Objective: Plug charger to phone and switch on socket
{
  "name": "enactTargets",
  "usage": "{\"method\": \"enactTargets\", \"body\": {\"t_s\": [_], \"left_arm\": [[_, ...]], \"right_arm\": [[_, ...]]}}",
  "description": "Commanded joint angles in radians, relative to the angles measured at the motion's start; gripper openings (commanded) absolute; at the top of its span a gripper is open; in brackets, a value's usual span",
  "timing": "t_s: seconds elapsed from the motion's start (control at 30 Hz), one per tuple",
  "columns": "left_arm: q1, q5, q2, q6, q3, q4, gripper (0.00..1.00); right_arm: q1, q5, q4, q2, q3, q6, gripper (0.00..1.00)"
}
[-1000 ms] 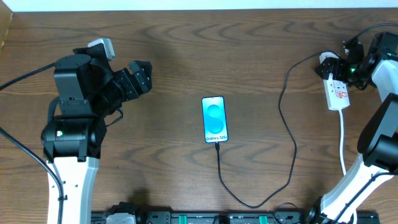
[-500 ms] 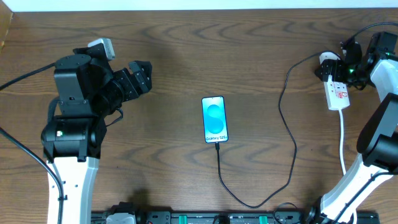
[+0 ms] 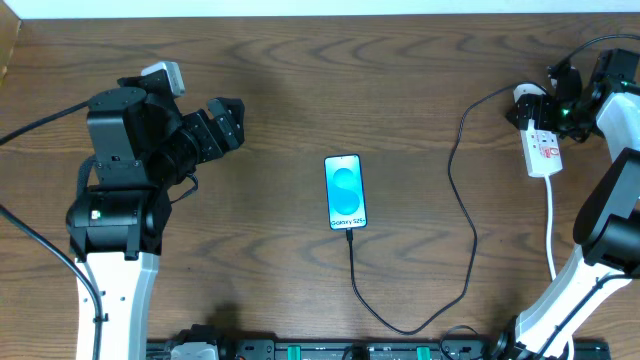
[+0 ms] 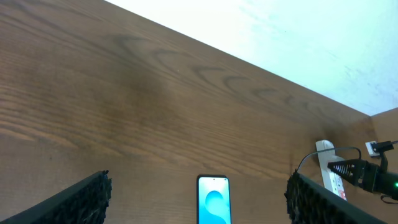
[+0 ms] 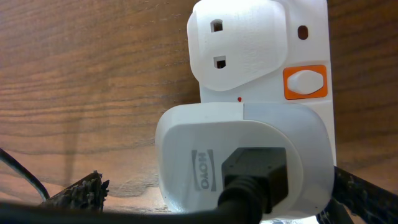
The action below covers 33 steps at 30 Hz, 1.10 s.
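Phone (image 3: 345, 192) lies flat mid-table, screen lit blue, w/ left gripper (image 3: 232, 122) well apart on its left, fingers spread wide, holding nothing. Charger (image 3: 351, 260) cable meets phone's near end, loops toward near edge, then runs right & far to socket (image 3: 543, 150), a white strip by table's right edge. Right gripper (image 3: 545, 108) sits at strip's far end, fingers wide either side of white plug (image 5: 242, 162), not clamping it; orange switch (image 5: 305, 83) just beside plug.
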Motion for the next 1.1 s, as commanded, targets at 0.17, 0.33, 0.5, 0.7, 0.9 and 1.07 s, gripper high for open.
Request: {"method": "enactTargets", "body": {"t_s": [0.17,0.33,0.5,0.7,0.9,1.07], "left_arm": [[0.003,-0.006,-0.003,0.017,0.009,-0.001,0.89],[0.003,-0.006,-0.003,0.017,0.009,-0.001,0.89],[0.003,-0.006,-0.003,0.017,0.009,-0.001,0.89],[0.003,-0.006,-0.003,0.017,0.009,-0.001,0.89],[0.003,-0.006,-0.003,0.017,0.009,-0.001,0.89],[0.003,-0.006,-0.003,0.017,0.009,-0.001,0.89]], "right_arm": [[0.012,-0.036,-0.026,0.027,0.060,0.015,0.99],[0.005,-0.037,-0.044,0.027,0.098,0.016,0.99],[0.005,-0.036,-0.070,0.027,0.098,0.015,0.99],[0.005,-0.031,-0.103,0.027,0.098,0.015,0.99],[0.005,-0.006,-0.147,0.027,0.094,0.015,0.99],[0.005,-0.006,-0.139,0.027,0.093,0.015,0.99]]}}
